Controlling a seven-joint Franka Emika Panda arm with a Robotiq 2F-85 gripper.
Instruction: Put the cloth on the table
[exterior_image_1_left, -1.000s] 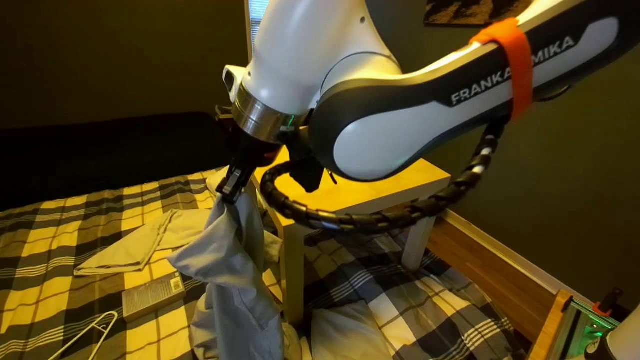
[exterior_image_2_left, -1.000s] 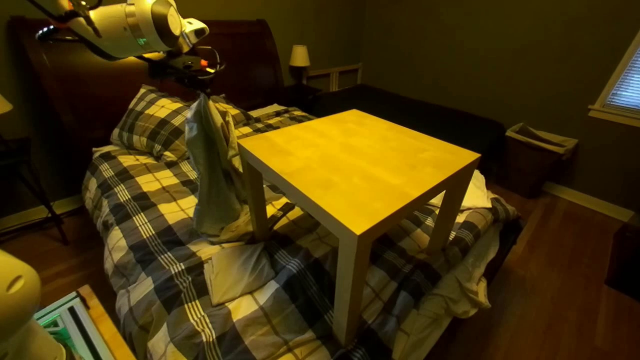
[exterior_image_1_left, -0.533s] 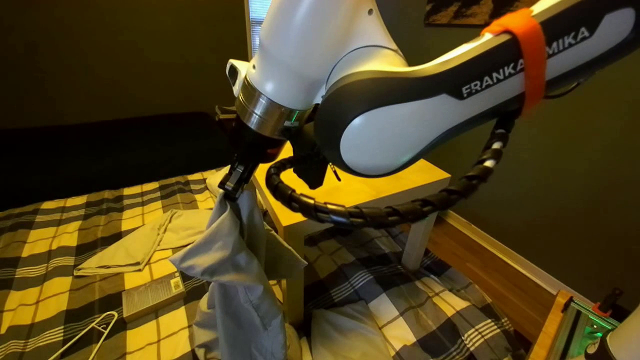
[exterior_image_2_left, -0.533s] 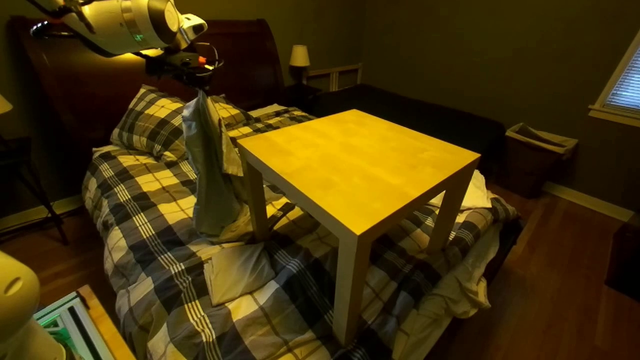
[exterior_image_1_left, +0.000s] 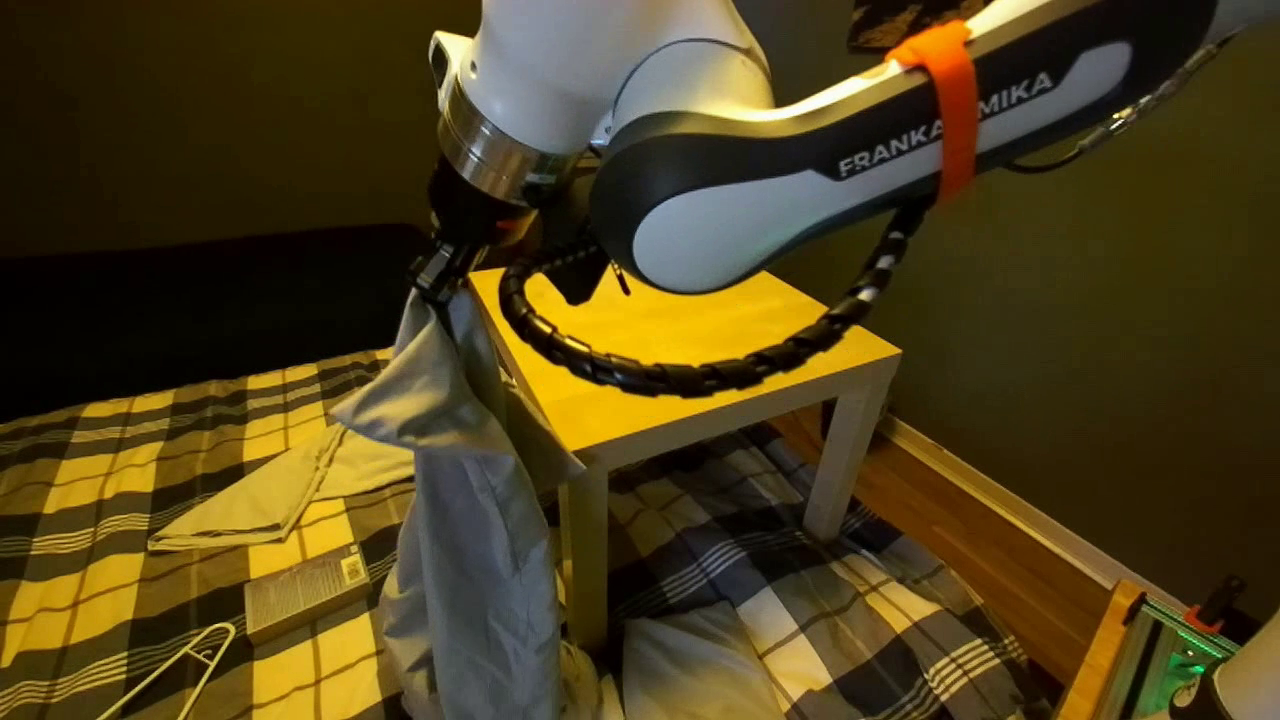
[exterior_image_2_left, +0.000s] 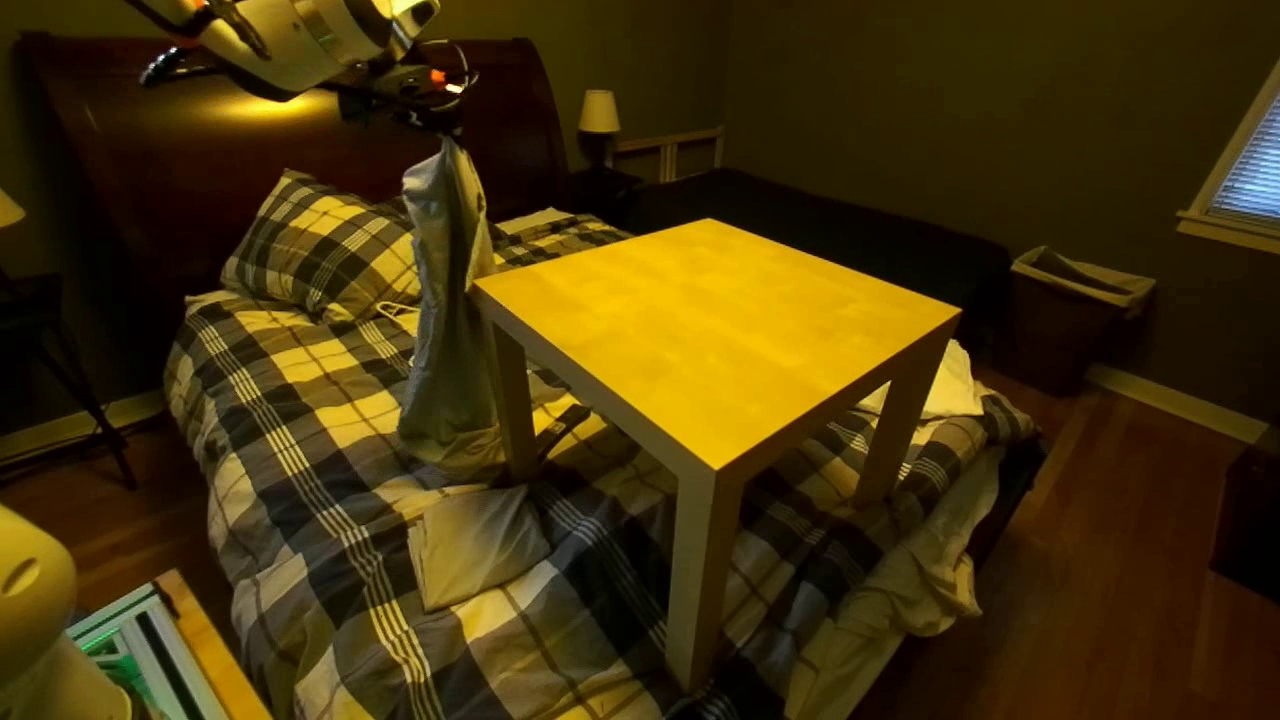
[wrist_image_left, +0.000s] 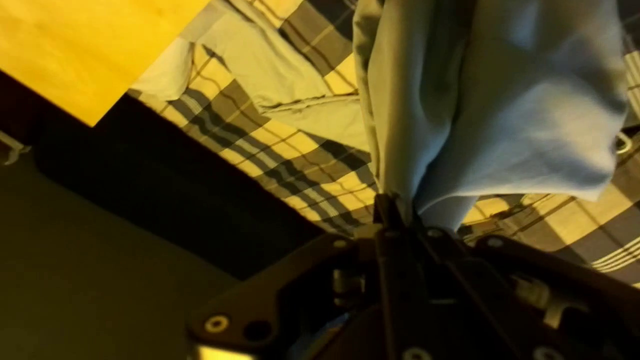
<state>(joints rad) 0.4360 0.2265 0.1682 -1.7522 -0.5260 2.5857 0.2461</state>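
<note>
The cloth, pale beige-grey and rumpled, hangs in long folds from my gripper. It hangs beside the table, and its lower part reaches down to the bed. It also shows in an exterior view and in the wrist view. My gripper is shut on the cloth's top end, above the height of the table top; its fingers pinch the fabric in the wrist view. The table has a bare yellowish wood top and white legs. Its top shows partly behind the arm in an exterior view.
The table stands on a plaid bedspread. A flat folded beige cloth, a box and a white hanger lie on the bed. A pale folded fabric lies near a table leg. A plaid pillow is behind.
My gripper has risen and moved toward the table's far side, carrying the cloth's top end up with it. More of the cloth hangs stretched out. The table has not moved.
</note>
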